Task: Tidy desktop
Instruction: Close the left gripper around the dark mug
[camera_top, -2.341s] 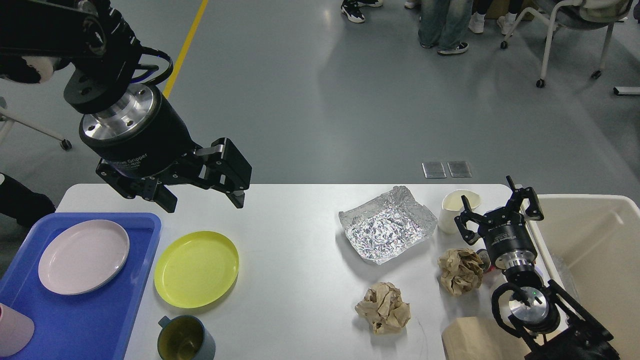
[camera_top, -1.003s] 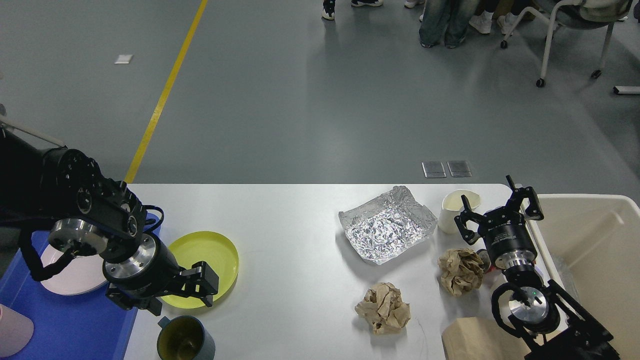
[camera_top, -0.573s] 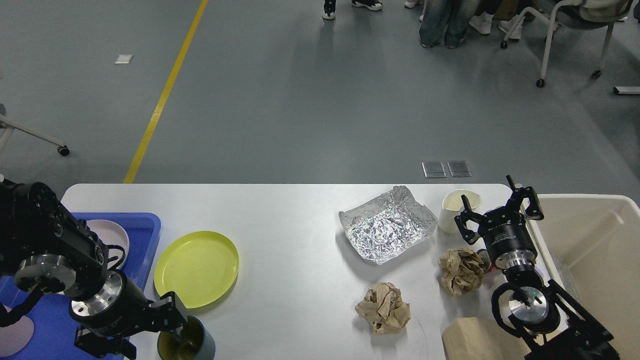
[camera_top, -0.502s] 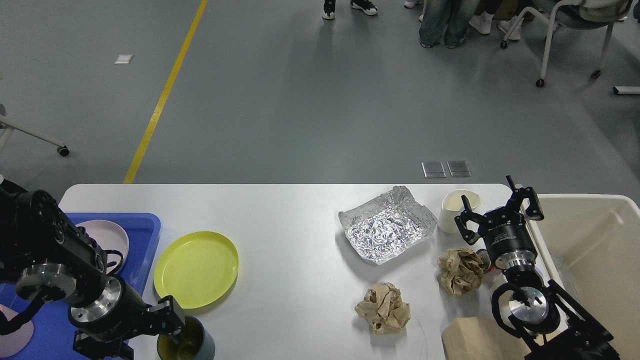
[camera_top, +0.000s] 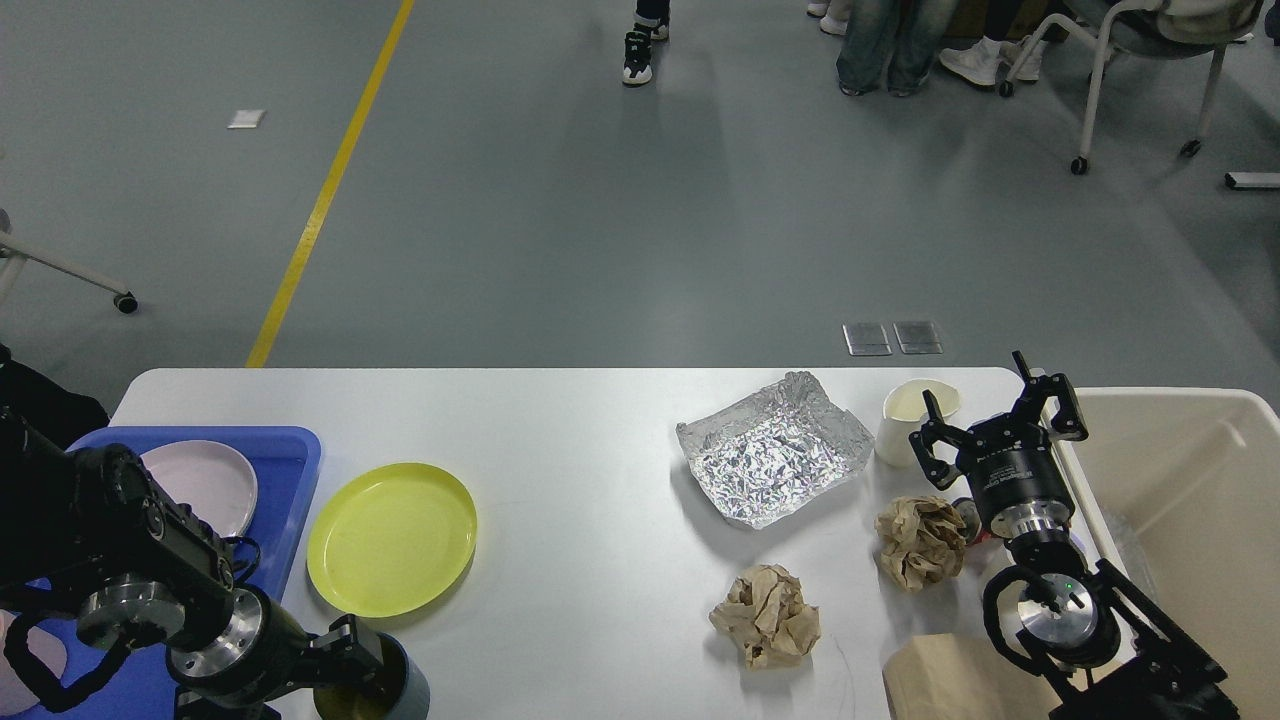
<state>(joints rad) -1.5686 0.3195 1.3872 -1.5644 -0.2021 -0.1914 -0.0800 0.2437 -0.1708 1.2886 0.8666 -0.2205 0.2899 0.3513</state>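
White desktop (camera_top: 560, 440) fills the lower head view as the surface. Near its front-left edge, just below the yellow plate (camera_top: 392, 538), the left gripper (camera_top: 352, 662) pinches the grey mug (camera_top: 392, 690). At its right end, beside the paper cup (camera_top: 908, 418), the right gripper (camera_top: 990, 420) has its jaws spread.

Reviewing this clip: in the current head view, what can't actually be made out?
- Left gripper: at the mug; only one finger shows, the frame's bottom edge cuts the rest, so any grip is unclear.
- Mug: mostly hidden by that gripper and the bottom edge.
- Pink plate on the blue tray: partly covered by the left arm.
- Small object behind the right paper ball: hidden by the right arm.
- Brown bag: cut off at the bottom edge.
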